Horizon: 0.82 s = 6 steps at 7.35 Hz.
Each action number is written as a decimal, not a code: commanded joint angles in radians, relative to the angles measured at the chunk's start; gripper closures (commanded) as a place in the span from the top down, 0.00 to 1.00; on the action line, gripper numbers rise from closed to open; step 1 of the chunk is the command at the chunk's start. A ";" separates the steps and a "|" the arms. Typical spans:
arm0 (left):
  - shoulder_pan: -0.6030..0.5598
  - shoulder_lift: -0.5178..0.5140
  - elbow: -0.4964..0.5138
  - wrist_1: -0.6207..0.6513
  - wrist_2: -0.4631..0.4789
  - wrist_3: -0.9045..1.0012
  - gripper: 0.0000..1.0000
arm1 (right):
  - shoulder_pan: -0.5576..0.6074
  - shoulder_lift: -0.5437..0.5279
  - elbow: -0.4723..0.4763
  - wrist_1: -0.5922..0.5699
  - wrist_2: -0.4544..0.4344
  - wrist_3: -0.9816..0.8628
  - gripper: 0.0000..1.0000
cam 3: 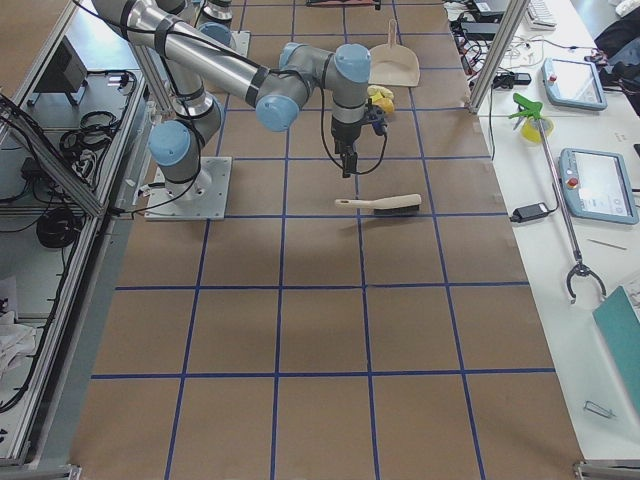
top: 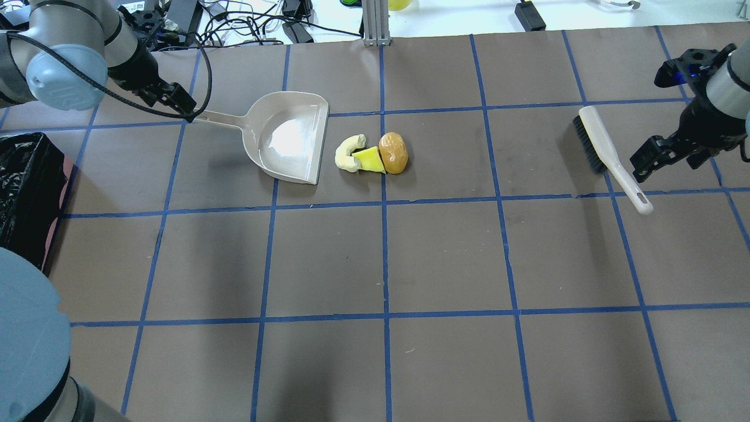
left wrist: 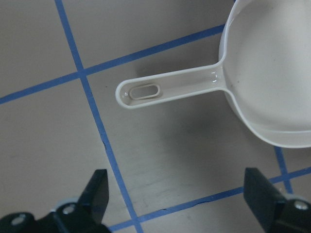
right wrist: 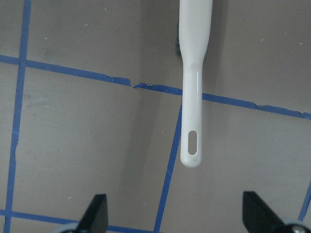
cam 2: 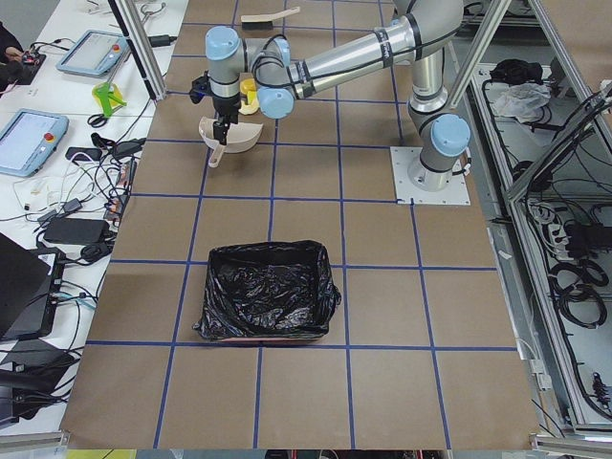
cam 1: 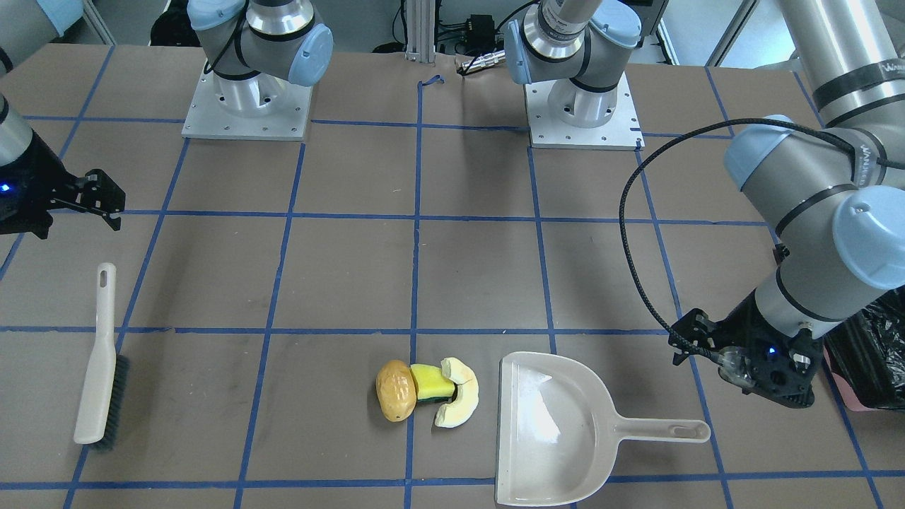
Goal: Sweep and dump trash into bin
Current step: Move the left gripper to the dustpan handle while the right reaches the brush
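The trash lies in a tight cluster: a golden-brown potato-like lump [cam 1: 396, 400], a yellow and green sponge [cam 1: 430, 382] and a pale crescent slice [cam 1: 458, 401]. It also shows in the overhead view [top: 375, 155], just beside the open mouth of a beige dustpan [top: 287, 138]. My left gripper [left wrist: 177, 204] is open and empty, above the end of the dustpan handle [left wrist: 170, 90]. My right gripper [right wrist: 175, 218] is open and empty, above the end of a white brush handle [right wrist: 192, 121]. The black-lined pink bin [cam 2: 266, 304] stands on my left side.
The brush [top: 609, 155] lies at an angle on my right, bristles toward the far side. The two arm bases [cam 1: 247, 106] sit at my edge of the table. Cables and gear [top: 234, 23] lie beyond the far edge.
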 commanded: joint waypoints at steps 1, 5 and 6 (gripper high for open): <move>0.002 -0.069 0.090 -0.014 0.004 0.370 1.00 | -0.007 0.112 0.007 -0.066 0.007 -0.019 0.97; -0.037 -0.168 0.122 -0.008 0.019 0.659 0.94 | -0.029 0.211 0.009 -0.133 -0.003 -0.038 0.96; -0.066 -0.175 0.151 -0.017 0.022 0.670 0.94 | -0.029 0.228 0.010 -0.138 -0.005 -0.032 0.96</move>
